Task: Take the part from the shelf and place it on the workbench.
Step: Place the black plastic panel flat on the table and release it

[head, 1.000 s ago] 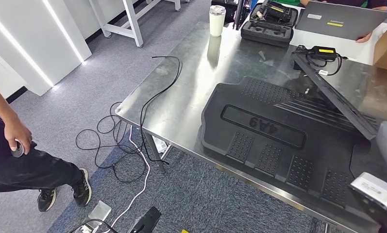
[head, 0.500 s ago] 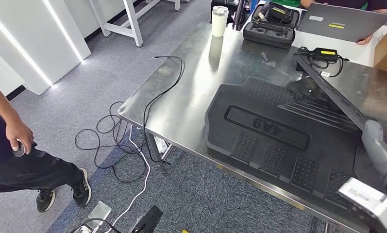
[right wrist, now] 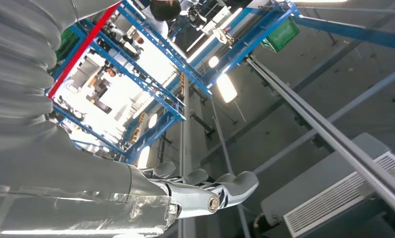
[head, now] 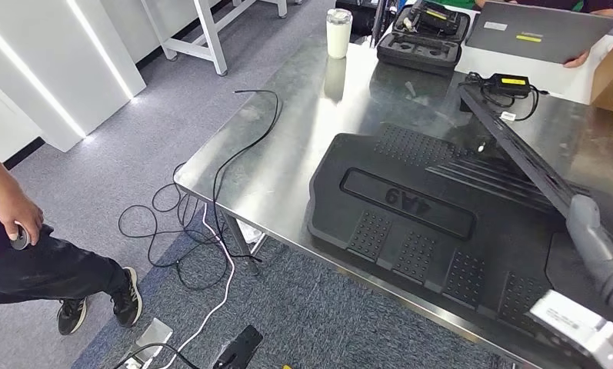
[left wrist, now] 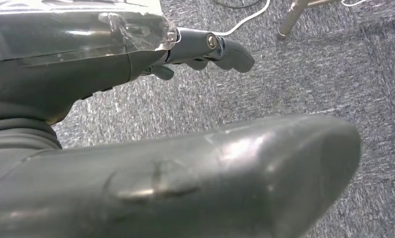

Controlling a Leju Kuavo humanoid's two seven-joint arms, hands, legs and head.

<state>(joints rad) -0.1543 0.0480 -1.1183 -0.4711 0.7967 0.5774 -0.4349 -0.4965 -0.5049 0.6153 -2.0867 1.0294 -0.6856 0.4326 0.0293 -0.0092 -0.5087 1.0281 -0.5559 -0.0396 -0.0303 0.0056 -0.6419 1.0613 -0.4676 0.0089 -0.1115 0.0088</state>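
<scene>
Head view: big black moulded part lying flat on tabletop, toward 3 o'clock, seemingly delivered. Right robot hand raised ceilingward, fingers loosely apart, holding nothing. Left robot hand hanging over carpet, likewise slack, probably idle.

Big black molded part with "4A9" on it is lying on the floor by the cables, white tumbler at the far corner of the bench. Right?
Not quite. The head view shows the black molded part lying flat on the steel workbench, not on the floor. The white tumbler at the far corner is correct.
</scene>
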